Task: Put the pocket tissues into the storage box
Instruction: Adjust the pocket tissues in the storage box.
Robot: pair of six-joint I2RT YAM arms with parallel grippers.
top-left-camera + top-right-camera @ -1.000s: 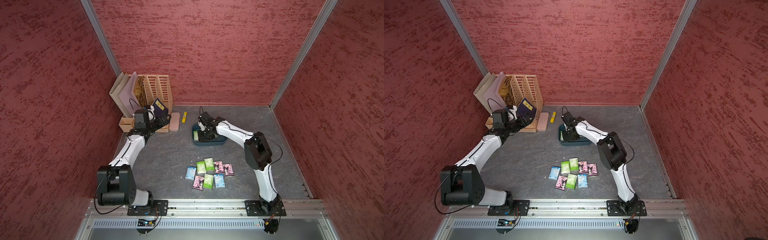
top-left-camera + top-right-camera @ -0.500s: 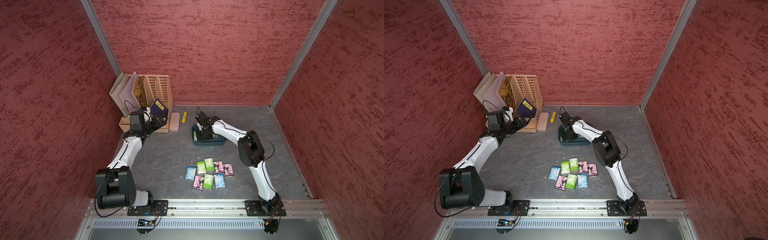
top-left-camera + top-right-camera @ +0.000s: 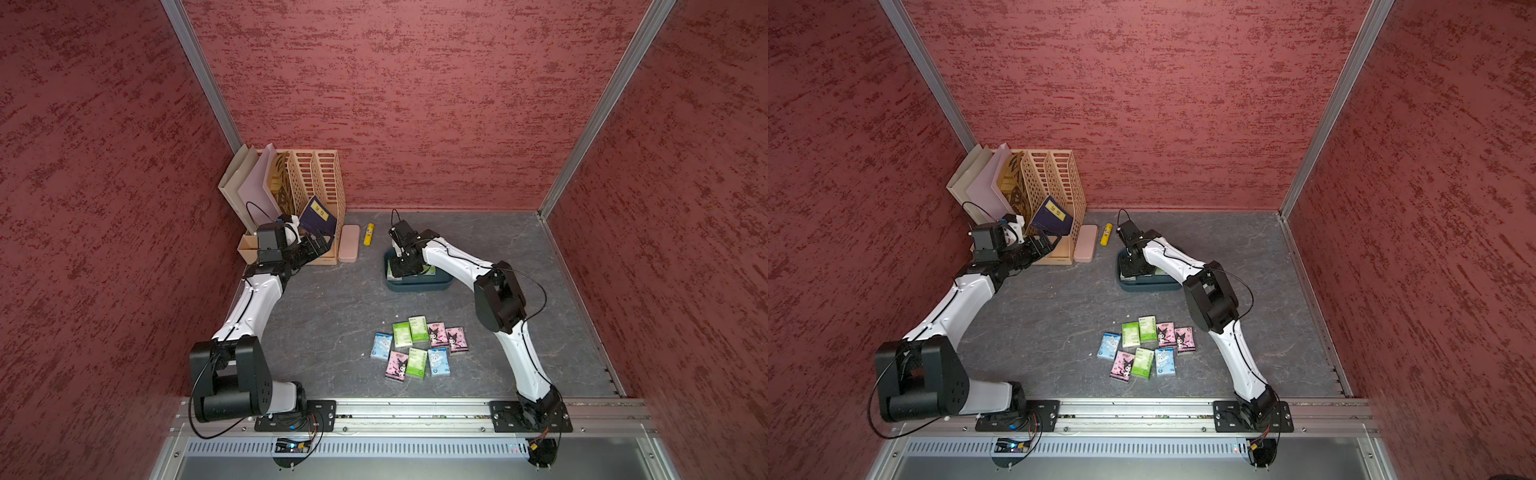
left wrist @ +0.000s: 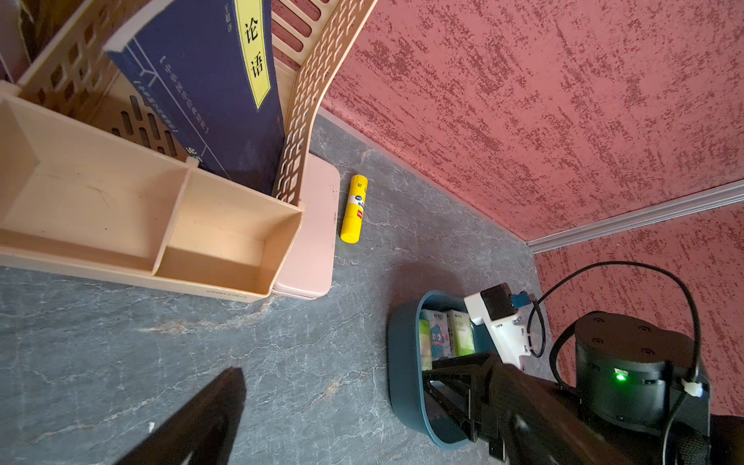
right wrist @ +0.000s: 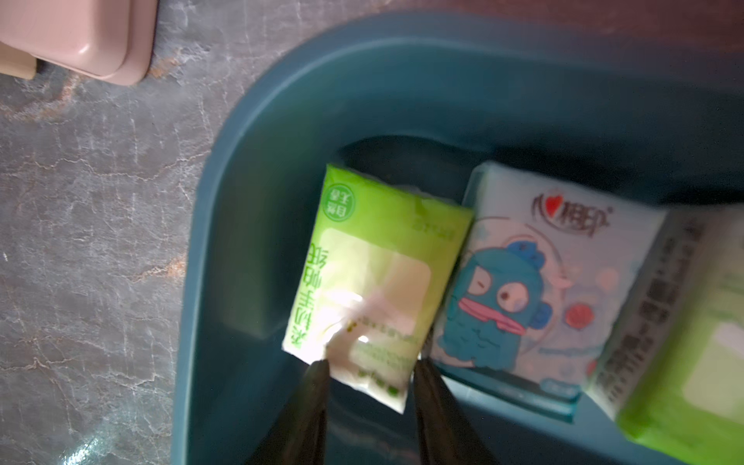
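We saw the right gripper [image 5: 370, 366] inside the storage box [image 5: 241, 201] by the counter's far edge, jaws flanking a green pack [image 5: 374, 273] beside a blue pack [image 5: 523, 282], likely to line them up. Whether they pinched it, we couldn't tell. The left gripper [image 3: 322, 243] stood open, clear. Eight pocket tissues [image 3: 419, 347] lay near the front edge.

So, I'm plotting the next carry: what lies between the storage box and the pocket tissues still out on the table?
Nothing: in both top views the grey tabletop between the storage box and the loose pocket tissues is bare.
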